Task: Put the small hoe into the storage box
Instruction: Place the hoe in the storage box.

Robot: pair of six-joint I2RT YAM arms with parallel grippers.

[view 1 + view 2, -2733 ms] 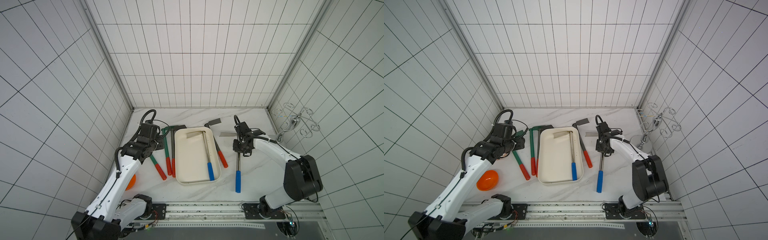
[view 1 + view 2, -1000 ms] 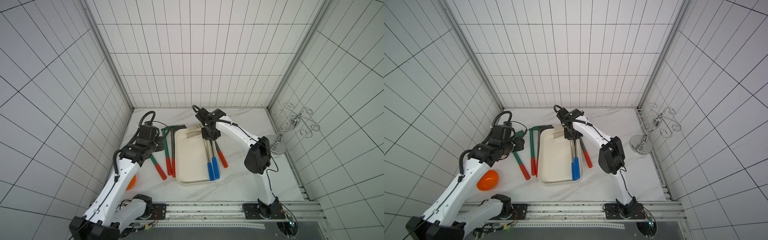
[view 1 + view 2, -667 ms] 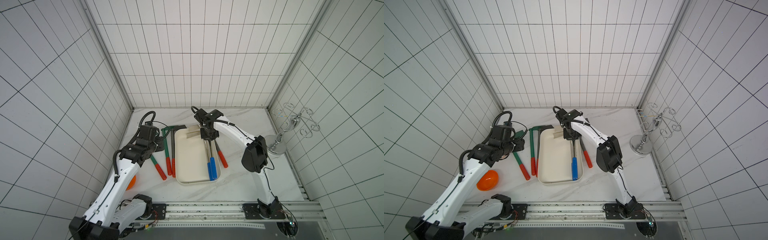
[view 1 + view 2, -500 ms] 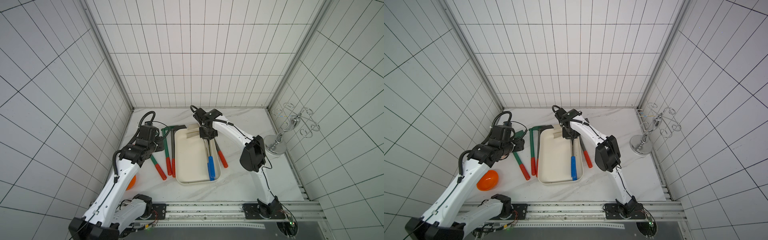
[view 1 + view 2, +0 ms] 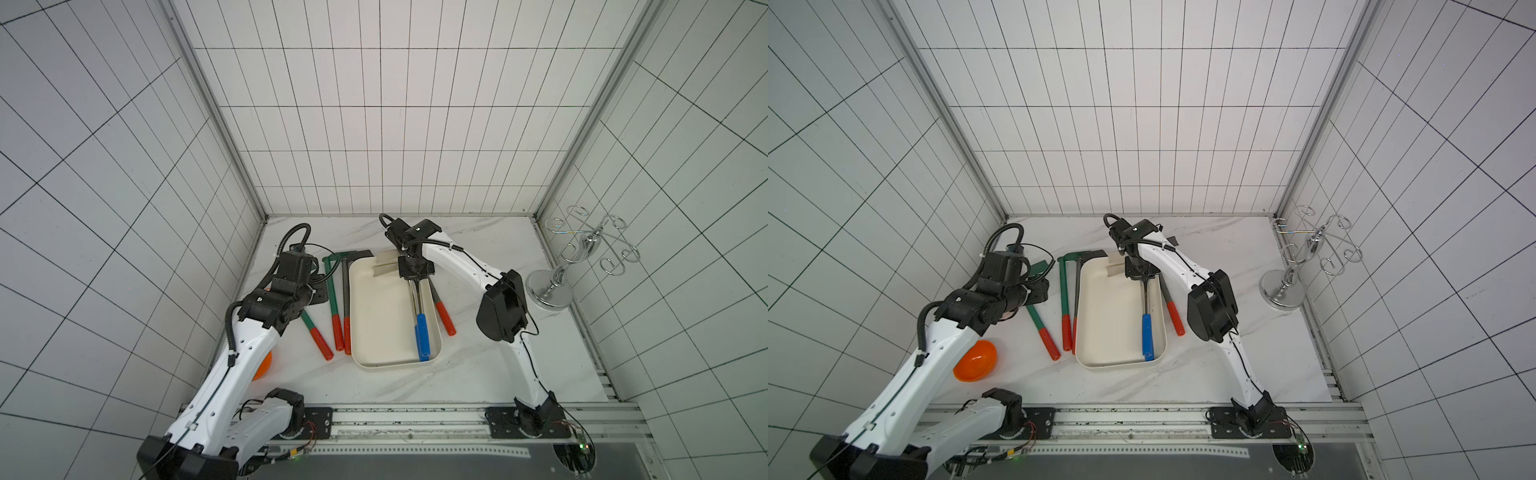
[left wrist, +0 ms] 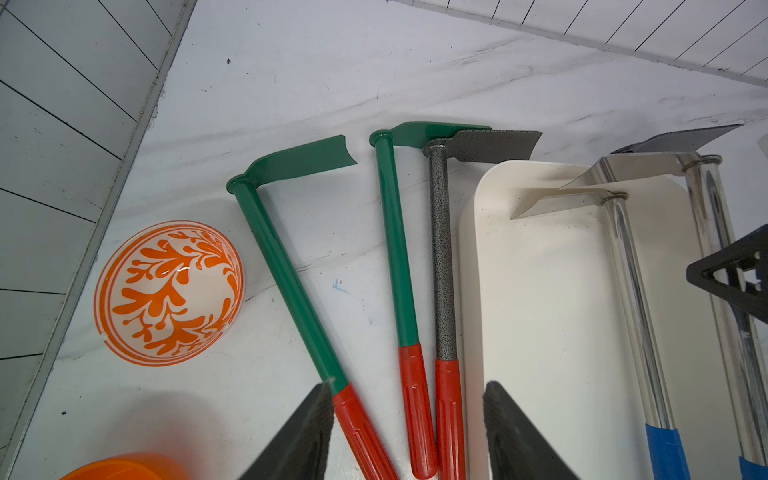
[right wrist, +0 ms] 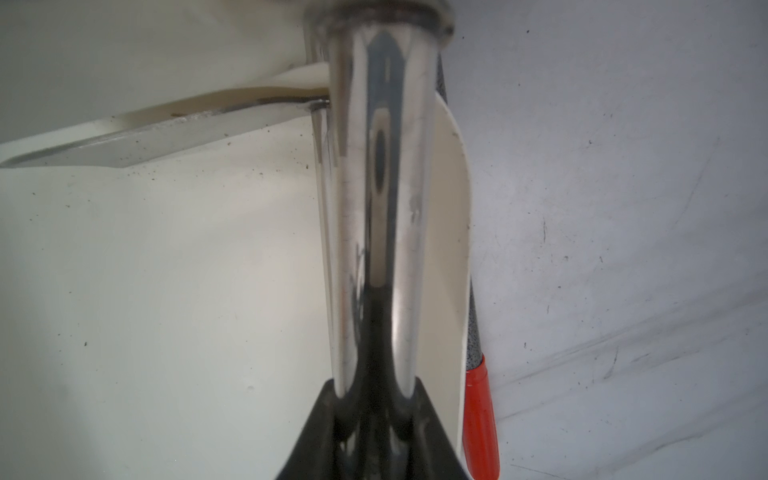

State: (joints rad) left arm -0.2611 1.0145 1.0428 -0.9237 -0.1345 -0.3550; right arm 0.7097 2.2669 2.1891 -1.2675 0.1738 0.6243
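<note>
1. Chrome shaft, flat steel blade, blue grip: the small hoe (image 7: 374, 208) is clenched in the right gripper (image 5: 413, 272), whose jaws are tight on the metal shaft not far below the blade.
2. It runs lengthwise over the storage box (image 5: 376, 316), a shallow cream-white plastic tub with rounded corners. It sits along the side nearer the right arm, blade end toward the back wall. Whether it touches the box floor I cannot tell.
3. A second chrome hoe with a blue grip (image 6: 631, 291) lies inside the box just beside it, blade pointing across the box.
4. The left gripper (image 6: 407, 386) has its jaws parted and holds nothing. It hangs above the red grips of the hoes lying on the white marble table (image 5: 478, 374) on the box's other side.
5. Those are two green-shafted hoes (image 6: 291, 282) (image 6: 395, 249) and one grey-speckled hoe (image 6: 442, 257).
6. Another grey-speckled hoe with a red grip (image 7: 478, 399) lies outside the box, just beside the rim near the right arm.
7. Near the left wall lie a round white dish with an orange leaf pattern (image 6: 170, 291) and a plain orange bowl (image 5: 976, 360).
8. A silver stand with curled hooks (image 5: 548, 291) stands by the right wall.
</note>
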